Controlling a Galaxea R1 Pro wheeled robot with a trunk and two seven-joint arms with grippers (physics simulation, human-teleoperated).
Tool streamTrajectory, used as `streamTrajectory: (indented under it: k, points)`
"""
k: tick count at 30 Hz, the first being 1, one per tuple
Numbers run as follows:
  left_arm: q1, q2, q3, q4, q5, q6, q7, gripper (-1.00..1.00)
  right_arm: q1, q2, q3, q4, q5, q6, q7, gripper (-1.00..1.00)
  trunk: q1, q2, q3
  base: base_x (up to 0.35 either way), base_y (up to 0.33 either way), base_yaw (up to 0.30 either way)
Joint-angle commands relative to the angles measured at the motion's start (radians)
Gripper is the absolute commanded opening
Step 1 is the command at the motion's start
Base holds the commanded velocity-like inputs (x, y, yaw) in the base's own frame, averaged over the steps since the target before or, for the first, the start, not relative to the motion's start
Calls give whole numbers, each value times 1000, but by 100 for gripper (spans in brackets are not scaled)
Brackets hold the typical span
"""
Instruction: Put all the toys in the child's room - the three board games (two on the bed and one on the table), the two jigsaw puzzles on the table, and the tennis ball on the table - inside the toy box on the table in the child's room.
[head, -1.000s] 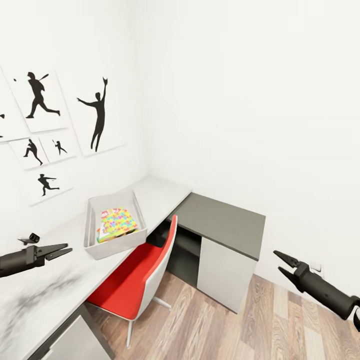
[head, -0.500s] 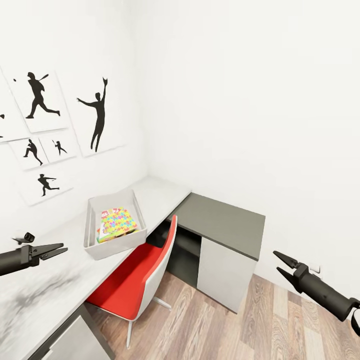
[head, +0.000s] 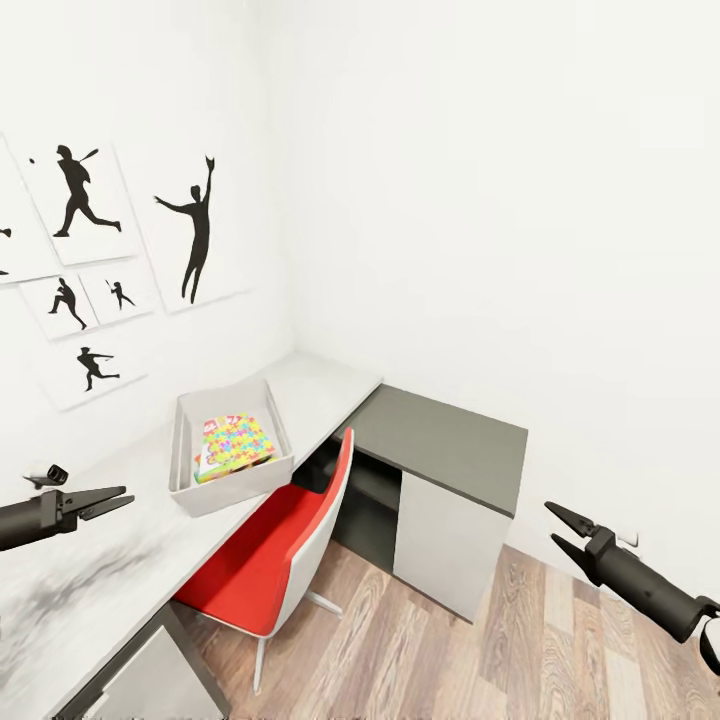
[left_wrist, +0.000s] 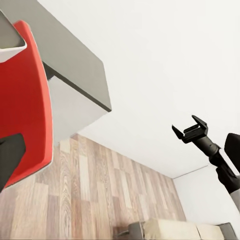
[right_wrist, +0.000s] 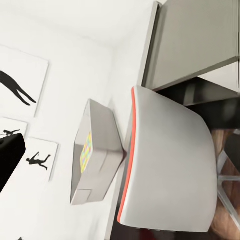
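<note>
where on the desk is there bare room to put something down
Free: the dark grey section, wholly bare, and the light top's corner between the bin and the wall. Crowded: inside the bin, where boxed puzzles or games lie stacked.

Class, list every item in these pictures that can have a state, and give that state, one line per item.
toy box: upright on the table, holds toys
jigsaw puzzle: flat in the toy box, on top
left gripper: open, empty, above the table
right gripper: open, empty, above the floor
red chair: upright, seat under the table edge
</note>
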Motion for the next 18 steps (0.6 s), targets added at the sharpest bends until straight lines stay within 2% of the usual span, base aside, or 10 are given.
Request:
streamTrajectory:
  k: [1, 10, 18]
  points:
    - [-1, 1, 0, 0, 0, 11, -4, 100, -1, 0, -1, 1, 2, 6, 4, 100, 0, -2, -2, -238, 91, -148]
    - [0, 2, 0, 0, 0, 11, -4, 100, -1, -1, -4, 10, 1, 6, 4, 100, 0, -2, 4, -253, 152, -233]
    - [0, 4, 0, 0, -1, 11, -4, 100, -1, 0, -3, 13, 0, 6, 4, 100, 0, -2, 10, -41, 23, -256]
